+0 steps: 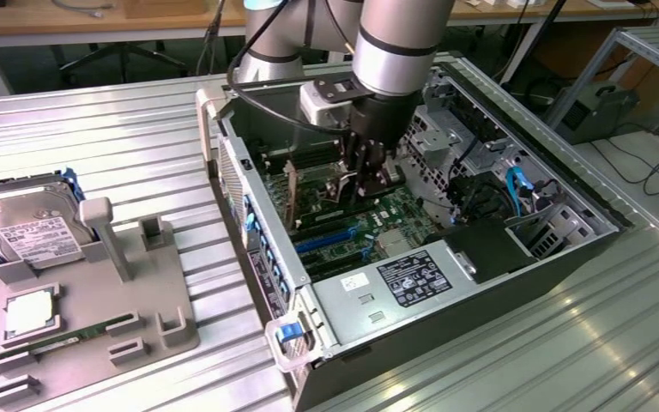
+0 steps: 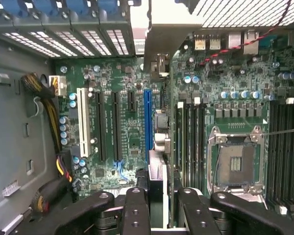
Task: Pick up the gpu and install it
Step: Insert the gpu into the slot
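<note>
While gripped edge-on, gpu [image 2: 159, 122] in claw [image 2: 157, 205], seemingly above motherboard [image 2: 117, 88]

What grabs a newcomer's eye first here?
The open computer case in the middle of the metal table, with the robot arm reaching down into it. The claw is shut on the gpu, holding the card on edge just above the green motherboard, near the blue slot. On the exterior view's left, a grey fixture holds a silver hard drive.
</note>
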You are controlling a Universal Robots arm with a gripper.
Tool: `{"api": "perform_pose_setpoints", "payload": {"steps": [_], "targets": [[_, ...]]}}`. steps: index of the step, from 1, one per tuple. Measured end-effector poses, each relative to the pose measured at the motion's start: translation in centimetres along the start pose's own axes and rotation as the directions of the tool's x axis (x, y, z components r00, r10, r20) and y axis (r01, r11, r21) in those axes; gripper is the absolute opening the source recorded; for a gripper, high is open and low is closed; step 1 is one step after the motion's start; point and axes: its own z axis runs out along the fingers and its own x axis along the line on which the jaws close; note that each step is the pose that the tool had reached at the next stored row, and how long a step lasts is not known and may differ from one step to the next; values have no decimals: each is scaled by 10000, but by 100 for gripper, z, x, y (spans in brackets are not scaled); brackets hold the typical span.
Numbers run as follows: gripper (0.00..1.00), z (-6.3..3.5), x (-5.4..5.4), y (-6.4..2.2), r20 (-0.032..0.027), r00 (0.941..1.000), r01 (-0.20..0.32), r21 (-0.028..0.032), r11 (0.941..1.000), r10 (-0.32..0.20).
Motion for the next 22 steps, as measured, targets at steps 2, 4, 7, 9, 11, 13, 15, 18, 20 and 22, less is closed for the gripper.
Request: {"api": "perform_pose_setpoints", "payload": {"steps": [2, 4, 7, 9, 11, 13, 15, 18, 20, 22], "targets": [[28, 22, 3, 2, 1, 10000, 1, -15, 10000, -1], [28, 39, 12, 3, -3, 10000, 0, -116, 9999, 0], [28, 66, 21, 4, -1, 10000, 0, -207, 9998, 0], [28, 85, 41, 3, 16, 10000, 1, -209, 9998, 0], [28, 90, 84, 3, 41, 10000, 0, -208, 9998, 1], [28, 95, 98, 16, 44, 10000, -2, -208, 9998, 2], [28, 109, 99, 42, 43, 10000, -1, -209, 9998, 1], [28, 138, 106, 50, 43, 10000, 0, -209, 9998, 1], [28, 159, 107, 63, 42, 10000, 0, -209, 9998, 1], [28, 178, 108, 86, 42, 10000, 1, -209, 9998, 0]]}}
